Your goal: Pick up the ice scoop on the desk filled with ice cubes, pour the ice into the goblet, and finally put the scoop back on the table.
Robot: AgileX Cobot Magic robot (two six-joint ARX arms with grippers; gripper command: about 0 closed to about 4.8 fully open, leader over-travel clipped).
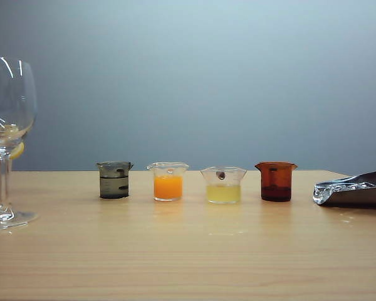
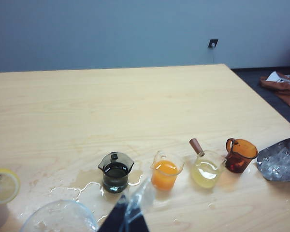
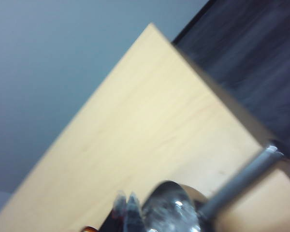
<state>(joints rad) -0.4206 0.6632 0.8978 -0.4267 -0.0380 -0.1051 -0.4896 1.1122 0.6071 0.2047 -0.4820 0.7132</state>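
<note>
The silver ice scoop (image 1: 358, 189) lies on the desk (image 1: 188, 251) at the far right, with ice cubes (image 1: 339, 186) heaped in its trough. At the far left stands the goblet (image 1: 7, 113), upright. Neither gripper shows in the exterior view. In the left wrist view my left gripper (image 2: 129, 212) is shut and holds nothing; it hangs over the wet desk (image 2: 111, 106) beside the goblet's rim (image 2: 58, 216), far from the scoop (image 2: 282, 162). The blurred right wrist view shows my right gripper (image 3: 127, 205) shut and holding nothing, still well above the desk and the scoop, whose handle (image 3: 241, 180) sticks out.
Four small beakers stand in a row mid-desk: dark grey (image 1: 114, 180), orange (image 1: 168, 182), pale yellow (image 1: 223, 184) and brown (image 1: 276, 181). Spilled water (image 2: 82, 186) lies around the grey beaker. A lemon slice (image 2: 2, 186) sits by the goblet. The desk's right edge (image 2: 261, 96) is near the scoop.
</note>
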